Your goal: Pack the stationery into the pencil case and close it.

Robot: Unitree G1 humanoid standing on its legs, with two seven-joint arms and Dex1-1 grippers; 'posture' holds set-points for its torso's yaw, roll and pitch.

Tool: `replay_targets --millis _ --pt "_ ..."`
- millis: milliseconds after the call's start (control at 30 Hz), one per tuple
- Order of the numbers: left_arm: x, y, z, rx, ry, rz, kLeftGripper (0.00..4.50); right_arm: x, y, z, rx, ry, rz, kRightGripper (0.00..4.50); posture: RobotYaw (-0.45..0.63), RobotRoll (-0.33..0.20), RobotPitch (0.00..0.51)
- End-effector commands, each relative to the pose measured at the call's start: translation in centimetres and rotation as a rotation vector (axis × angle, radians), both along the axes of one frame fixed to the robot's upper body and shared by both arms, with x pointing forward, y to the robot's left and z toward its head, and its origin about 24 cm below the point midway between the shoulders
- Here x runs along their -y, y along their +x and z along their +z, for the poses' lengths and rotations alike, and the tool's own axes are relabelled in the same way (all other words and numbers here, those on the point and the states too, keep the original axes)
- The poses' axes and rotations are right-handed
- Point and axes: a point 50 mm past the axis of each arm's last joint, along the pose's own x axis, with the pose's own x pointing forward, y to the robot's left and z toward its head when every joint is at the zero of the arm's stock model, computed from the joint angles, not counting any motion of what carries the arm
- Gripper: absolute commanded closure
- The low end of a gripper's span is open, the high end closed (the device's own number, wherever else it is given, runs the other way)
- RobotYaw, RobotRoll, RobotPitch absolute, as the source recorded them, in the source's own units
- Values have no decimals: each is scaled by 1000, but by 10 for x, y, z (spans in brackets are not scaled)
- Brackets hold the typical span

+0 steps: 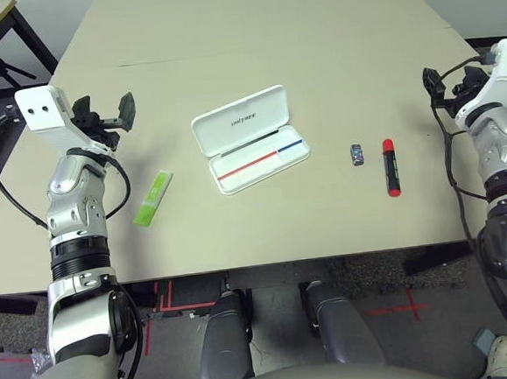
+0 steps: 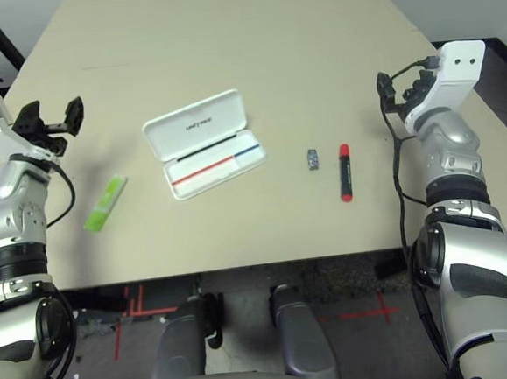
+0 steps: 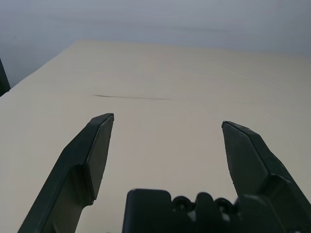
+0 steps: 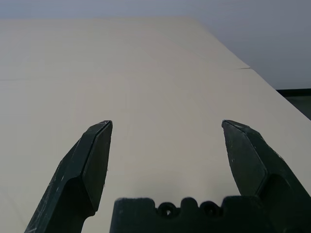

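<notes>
Nothing packed yet, so every risk lies ahead: case [image 1: 251,138] open on the table [image 1: 250,32] between the two arms, lid flung back, tray with its red-and-blue line facing up; light and unheld, so likely to skid or swing shut under a careless nudge. Green strip [image 1: 153,198] flat on the surface near the left arm, just beside the case's left end — thin enough for fingers to scrape the table and slide it off rather than lift it. Grey block [image 1: 357,154] to the case's right, close beside the red marker [image 1: 391,167]; so small that a pinch may squirt it away or knock the marker rolling toward the near edge. Marker perhaps too long for the tray unless laid along it — a skewed drop would block the lid. Left gripper [image 1: 109,115] spread wide, holding nothing, raised clear of the table, well apart from the strip; right gripper [image 2: 401,88] likewise gaping and bare, off beyond the marker, touching nothing.
</notes>
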Motion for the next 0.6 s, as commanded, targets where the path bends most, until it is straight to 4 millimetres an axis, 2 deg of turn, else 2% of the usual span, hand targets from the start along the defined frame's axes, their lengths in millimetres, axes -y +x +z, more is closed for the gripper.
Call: replay_targets --millis 33,167,333,467,600 --pt "-2 0 -2 -7 9 7 0 0 1 5 19 18 -1 46 -113 0 149" --pt "2 1 -2 -7 7 -2 0 -2 3 8 27 20 14 46 -120 0 156" --pt "7 -1 9 5 -1 -32 0 -5 3 15 18 -15 93 46 -117 0 164" --pt "16 -5 18 -22 22 -108 0 -12 0 23 -48 -75 273 46 -104 0 170" --pt "27 -16 28 -73 70 -235 0 -29 -11 30 -166 -191 540 46 -94 0 172"
